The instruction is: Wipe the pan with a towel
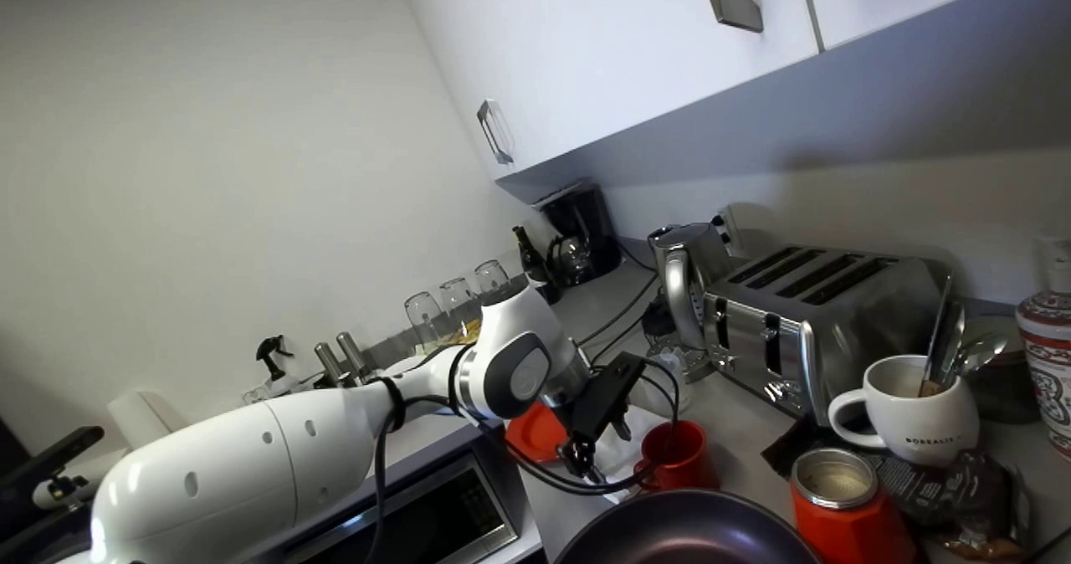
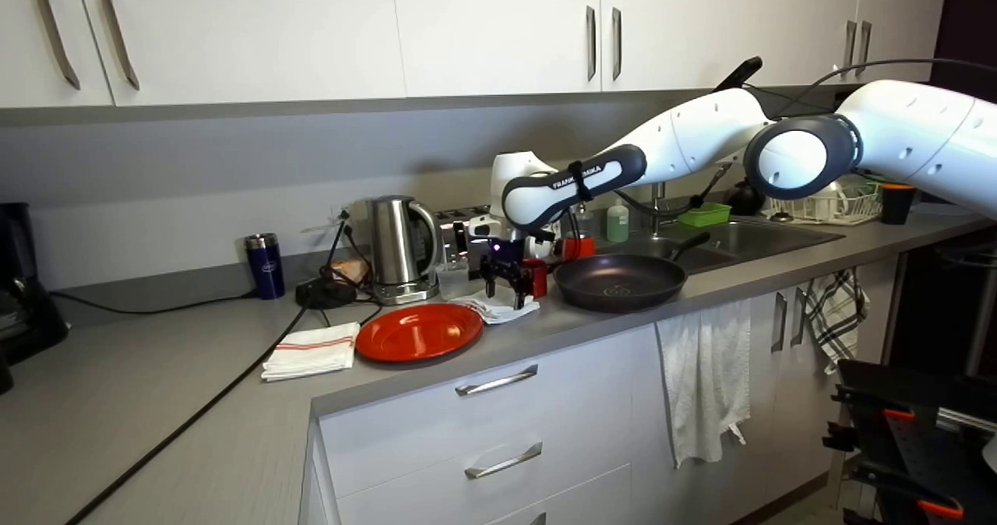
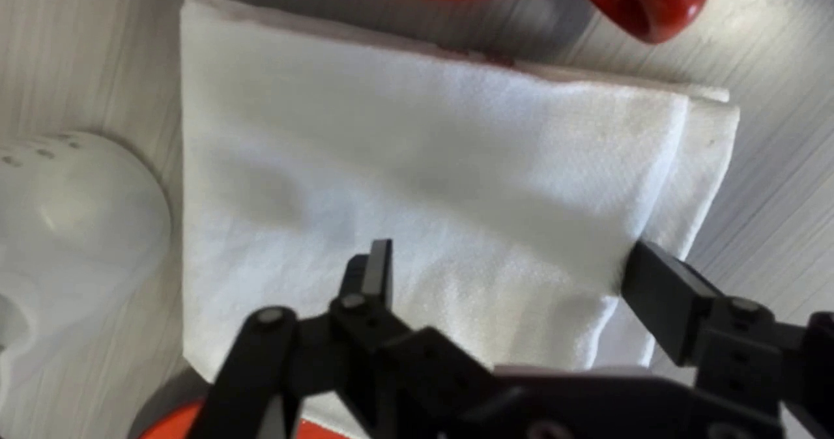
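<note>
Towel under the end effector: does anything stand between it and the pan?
Yes, partly: the red cup stands beside the towel, on the side toward the pan. Lifting the towel over the cup would likely clear it.

The arm (image 2: 705,132) is white with dark grey joint covers (image 1: 517,371) (a black strap (image 2: 579,181) crosses the letters (image 2: 562,183) FRANKA EMIKA); cables (image 1: 381,472) and gripper (image 3: 509,263) are black, screws (image 3: 269,315) round.

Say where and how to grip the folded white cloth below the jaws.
Probably pinch the folded white cloth from above, at the layered edge opposite the translucent container: the cloth lies flat, flanked by the round red plate and glossy red mug.
</note>
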### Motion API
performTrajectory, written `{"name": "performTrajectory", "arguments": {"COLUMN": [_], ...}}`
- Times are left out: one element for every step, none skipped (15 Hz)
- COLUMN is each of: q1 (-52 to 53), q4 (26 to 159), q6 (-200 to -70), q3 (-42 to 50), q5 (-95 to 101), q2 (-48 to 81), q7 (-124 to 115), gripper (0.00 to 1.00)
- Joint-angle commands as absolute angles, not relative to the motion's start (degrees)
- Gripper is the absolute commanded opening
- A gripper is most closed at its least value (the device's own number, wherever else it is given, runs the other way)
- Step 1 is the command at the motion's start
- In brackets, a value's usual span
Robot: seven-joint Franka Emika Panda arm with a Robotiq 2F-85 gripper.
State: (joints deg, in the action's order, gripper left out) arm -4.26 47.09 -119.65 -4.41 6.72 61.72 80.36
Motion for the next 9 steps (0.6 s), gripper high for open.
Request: {"name": "performTrajectory", "arguments": {"q1": [-4.8, -4.9, -5.0, -5.0, -5.1, -5.2, -5.2, -5.2, -5.2], "q4": [44.1, 44.1, 44.0, 44.1, 44.1, 44.1, 44.1, 44.1, 44.1], "q6": [-119.7, -119.8, -119.8, -120.1, -120.3, -120.3, -120.3, -120.2, -120.2], "q3": [-4.7, -4.7, -4.7, -4.6, -4.6, -4.6, -4.5, -4.5, -4.6], "q5": [5.5, 5.5, 5.5, 5.5, 5.5, 5.4, 5.5, 5.4, 5.3], "q2": [63.5, 63.5, 63.5, 63.3, 63.3, 63.1, 63.0, 62.9, 62.8], "q7": [81.6, 81.6, 81.6, 81.4, 81.3, 81.3, 81.1, 81.1, 81.0], "gripper": [0.58, 0.5, 0.43, 0.34, 0.28, 0.19, 0.62, 0.58, 0.59]}}
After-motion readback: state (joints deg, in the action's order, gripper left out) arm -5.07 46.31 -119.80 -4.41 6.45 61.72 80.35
